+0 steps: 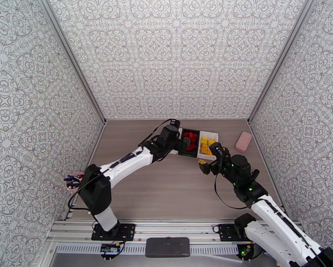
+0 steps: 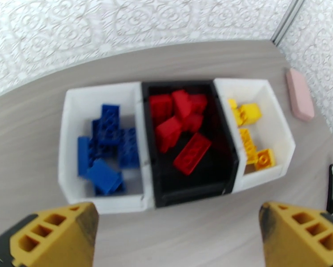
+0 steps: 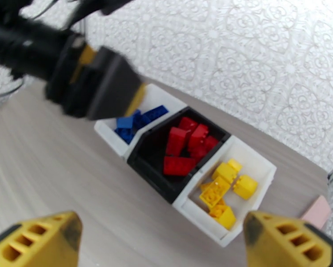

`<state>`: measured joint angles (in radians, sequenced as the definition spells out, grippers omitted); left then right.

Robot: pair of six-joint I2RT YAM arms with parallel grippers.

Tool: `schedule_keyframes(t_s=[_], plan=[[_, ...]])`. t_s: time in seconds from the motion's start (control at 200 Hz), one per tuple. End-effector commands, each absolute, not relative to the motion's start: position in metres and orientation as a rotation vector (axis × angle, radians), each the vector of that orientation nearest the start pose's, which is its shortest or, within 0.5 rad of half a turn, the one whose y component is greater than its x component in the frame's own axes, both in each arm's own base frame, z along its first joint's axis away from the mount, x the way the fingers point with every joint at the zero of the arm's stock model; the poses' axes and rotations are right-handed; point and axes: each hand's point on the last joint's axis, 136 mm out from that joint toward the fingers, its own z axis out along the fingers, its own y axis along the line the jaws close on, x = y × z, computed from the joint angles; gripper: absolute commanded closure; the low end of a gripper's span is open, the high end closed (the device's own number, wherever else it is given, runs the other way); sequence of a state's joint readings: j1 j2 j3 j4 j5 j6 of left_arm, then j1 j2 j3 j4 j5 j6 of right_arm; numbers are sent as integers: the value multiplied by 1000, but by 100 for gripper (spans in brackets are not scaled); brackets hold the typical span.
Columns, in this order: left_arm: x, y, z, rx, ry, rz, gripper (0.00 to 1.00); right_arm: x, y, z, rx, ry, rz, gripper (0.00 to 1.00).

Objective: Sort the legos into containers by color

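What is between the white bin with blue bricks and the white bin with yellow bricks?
The black bin holding red bricks, joined to both, clearest in the left wrist view.

High rear camera looks down; both wrist cameras, apparently close, share the containers.

No readable text, label, brand or number, legos and containers included.

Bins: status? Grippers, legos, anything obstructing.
Left gripper and right gripper open, empty. Blue legos, red legos, yellow legos each in own bin. Pink block apart, right of bins.
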<state>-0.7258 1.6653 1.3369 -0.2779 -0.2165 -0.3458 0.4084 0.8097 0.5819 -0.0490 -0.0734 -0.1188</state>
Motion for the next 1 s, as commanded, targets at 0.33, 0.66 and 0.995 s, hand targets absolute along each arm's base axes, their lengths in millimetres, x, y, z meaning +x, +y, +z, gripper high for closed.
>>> schedule_keyframes(t_s=[0.33,0.66,0.995], plan=[[346,-182,220,230,2029,-40,0,317,95,234,-283,1749,151,0],[335,-92,204,111,1954,173,0,329,60,207,-176,1770,35,0],[344,-33,178,33,1907,289,0,347,28,168,-39,1810,-34,1]])
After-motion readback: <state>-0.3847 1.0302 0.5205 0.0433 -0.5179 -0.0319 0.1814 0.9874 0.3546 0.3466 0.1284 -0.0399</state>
